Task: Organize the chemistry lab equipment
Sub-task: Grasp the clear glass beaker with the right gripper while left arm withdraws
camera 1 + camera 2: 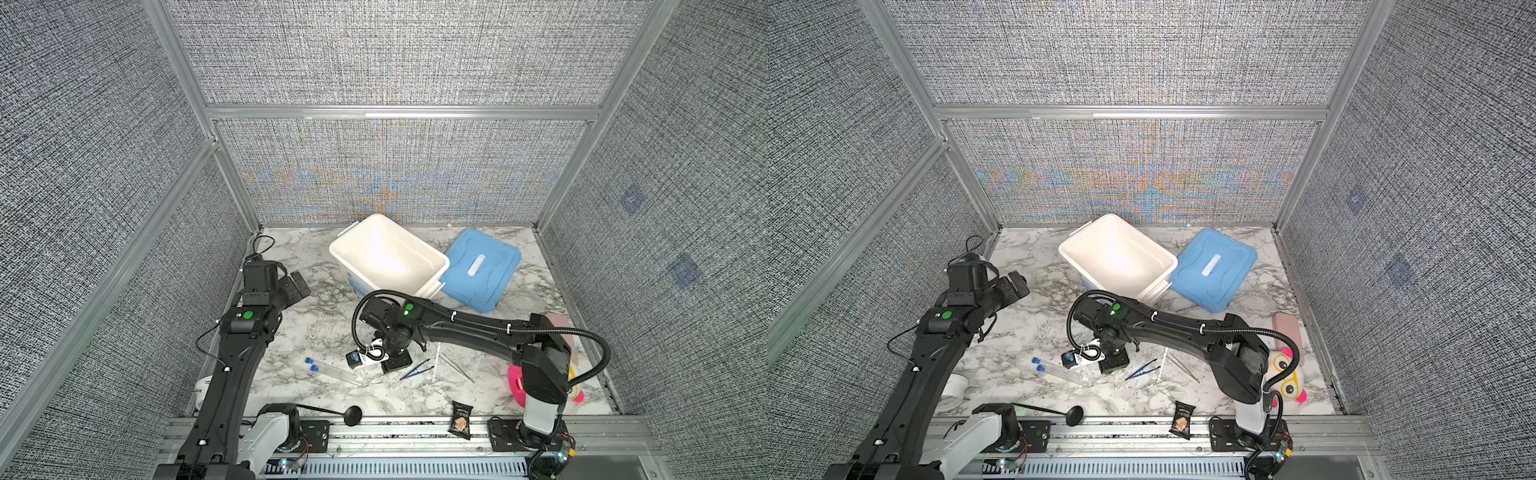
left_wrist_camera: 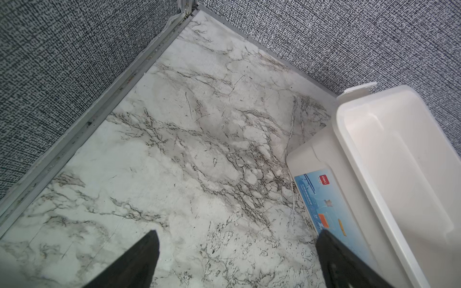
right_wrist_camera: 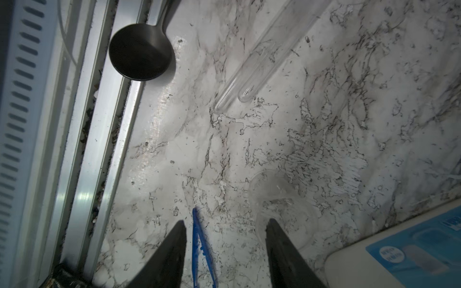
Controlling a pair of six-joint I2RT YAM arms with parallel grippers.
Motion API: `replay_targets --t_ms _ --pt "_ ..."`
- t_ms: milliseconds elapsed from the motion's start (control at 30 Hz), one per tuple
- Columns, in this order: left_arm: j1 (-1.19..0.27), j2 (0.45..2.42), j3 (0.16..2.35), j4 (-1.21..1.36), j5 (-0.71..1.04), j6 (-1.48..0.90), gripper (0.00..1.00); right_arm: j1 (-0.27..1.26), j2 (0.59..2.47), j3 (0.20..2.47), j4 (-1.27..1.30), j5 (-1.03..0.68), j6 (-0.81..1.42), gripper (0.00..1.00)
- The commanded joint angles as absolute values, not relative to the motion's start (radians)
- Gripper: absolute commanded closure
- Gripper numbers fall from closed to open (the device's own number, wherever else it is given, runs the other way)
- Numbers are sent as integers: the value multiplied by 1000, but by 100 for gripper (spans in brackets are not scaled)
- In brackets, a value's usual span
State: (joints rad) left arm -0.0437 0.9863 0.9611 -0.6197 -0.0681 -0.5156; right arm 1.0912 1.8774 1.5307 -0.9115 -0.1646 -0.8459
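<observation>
When counted, two clear tubes, one pair of dark blue tweezers, one pair of silver tweezers, one white stick. Beyond those, one white bin, one blue lid, one black spoon, one snack packet, one plush toy, one faint clear cup.

Tubes: glass-clear, long, blue-capped at one end and rounded at the other, lying side by side and touching. Blue tweezers: slim plastic, two prongs joined at a narrow end. Silver tweezers: thin bare metal. Stick: straight, very thin, white.

Right gripper: hangs low over the marble table, jaws parted, gripping nothing. Blue tweezers flat on the table, narrow end reaching in between these jaws, nearer one finger than the other; contact with it, cannot tell. Clear cup right by the opposite finger. Rounded tube ends out ahead of the tips, well apart from them; spoon bowl farther ahead and off to one side. Stick and silver tweezers outside the jaws, on the side of the arm's base, the stick between the two pairs of tweezers.

Left gripper: jaws spread wide over bare table, holding nothing. Bin wall just outside one finger. Tubes, tweezers and stick all well apart from these jaws.
</observation>
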Motion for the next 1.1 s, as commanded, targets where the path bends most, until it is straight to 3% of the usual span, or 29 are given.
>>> replay_targets --t_ms 0,400,567,833,1067 --pt "-42 963 945 -606 -65 -507 1 1079 1896 1545 -921 -138 -886 49" --pt "-39 939 917 -605 -53 -509 1 1075 1973 1547 -924 -109 -891 56" --pt "-38 931 915 -603 -45 -509 1 1075 1977 1515 -886 -95 -893 66" --pt "-37 899 902 -596 -55 -515 1 1080 1984 1507 -875 -85 -892 90" --pt "-38 896 894 -599 -54 -525 1 1080 1903 1544 -937 -141 -872 97"
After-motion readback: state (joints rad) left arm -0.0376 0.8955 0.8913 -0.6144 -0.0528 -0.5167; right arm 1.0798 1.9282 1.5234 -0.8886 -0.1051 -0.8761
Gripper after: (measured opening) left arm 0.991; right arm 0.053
